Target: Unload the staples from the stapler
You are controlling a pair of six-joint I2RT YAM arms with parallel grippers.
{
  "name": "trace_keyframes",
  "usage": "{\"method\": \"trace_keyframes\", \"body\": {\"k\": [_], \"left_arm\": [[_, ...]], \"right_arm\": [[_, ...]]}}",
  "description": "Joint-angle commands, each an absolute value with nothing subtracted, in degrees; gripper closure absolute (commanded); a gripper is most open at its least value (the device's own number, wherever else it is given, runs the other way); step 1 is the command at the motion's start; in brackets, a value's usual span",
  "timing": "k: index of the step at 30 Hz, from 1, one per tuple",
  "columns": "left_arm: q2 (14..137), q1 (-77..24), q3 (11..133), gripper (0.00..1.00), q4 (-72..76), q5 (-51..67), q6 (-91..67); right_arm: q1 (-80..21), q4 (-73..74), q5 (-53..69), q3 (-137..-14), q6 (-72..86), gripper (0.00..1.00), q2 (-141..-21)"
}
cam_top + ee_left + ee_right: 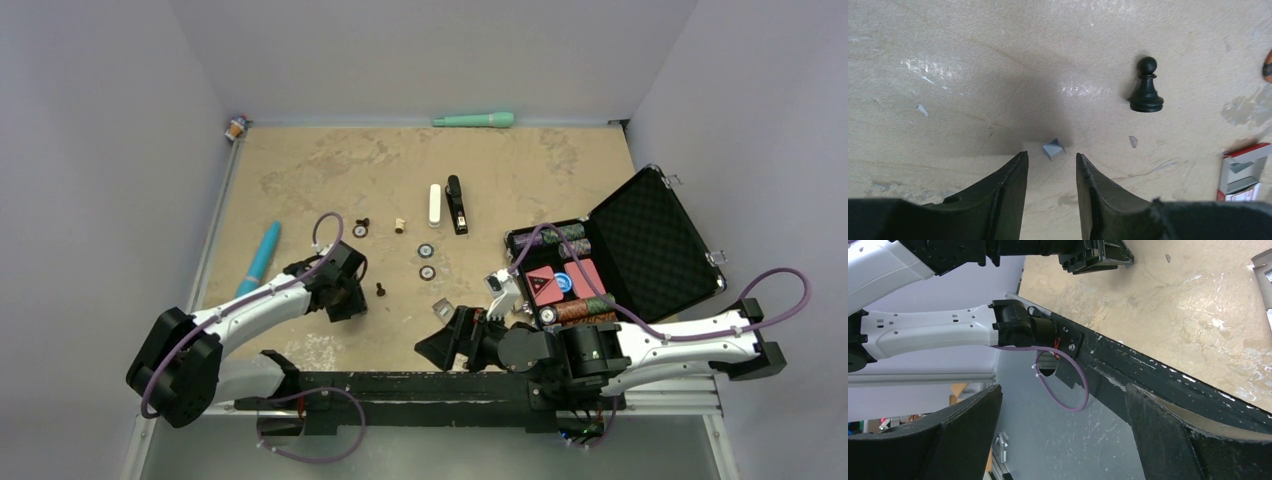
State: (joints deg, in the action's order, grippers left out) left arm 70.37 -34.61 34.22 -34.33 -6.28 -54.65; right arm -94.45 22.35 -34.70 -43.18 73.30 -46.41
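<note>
The black stapler (457, 205) lies shut at the middle back of the table, next to a white oblong bar (434, 204). Both arms are far from it. My left gripper (345, 300) hangs low over the table's left half. In the left wrist view its jaws (1050, 156) stand apart with nothing between them. A small silvery block of staples (1053, 148) lies on the table just beyond the fingertips. My right gripper (440, 345) sits at the near table edge, pointing left. Its jaws (1063, 390) are wide open and empty.
A black chess pawn (1147, 85) lies on its side right of the staples. A small red-and-white box (1245, 172) lies further right. An open black case (650, 235) with several items fills the right side. A teal cylinder (262, 255) lies at the left, round discs (426, 250) mid-table.
</note>
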Motion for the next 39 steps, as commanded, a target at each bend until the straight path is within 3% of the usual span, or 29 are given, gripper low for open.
{"method": "trace_keyframes", "body": {"k": [1,18,29,39], "left_arm": [[68.87,-35.07,34.39,0.56,-31.08,-7.75,-59.84],[76.88,-37.87,36.77,0.62,-32.76,-12.65,-66.22],[80.70,-39.81,40.52,0.72,-35.74,-14.99,-65.31],[80.48,-41.57,42.30,0.70,-38.60,-16.30,-60.72]], "right_arm": [[-94.62,20.39,-34.63,-44.82,72.84,0.02,-45.73],[-94.66,20.43,-34.63,-43.01,73.12,0.02,-43.64],[-94.66,21.48,-35.18,-40.72,73.65,0.02,-38.93],[-94.66,21.96,-35.33,-40.79,73.71,0.02,-38.57]]}}
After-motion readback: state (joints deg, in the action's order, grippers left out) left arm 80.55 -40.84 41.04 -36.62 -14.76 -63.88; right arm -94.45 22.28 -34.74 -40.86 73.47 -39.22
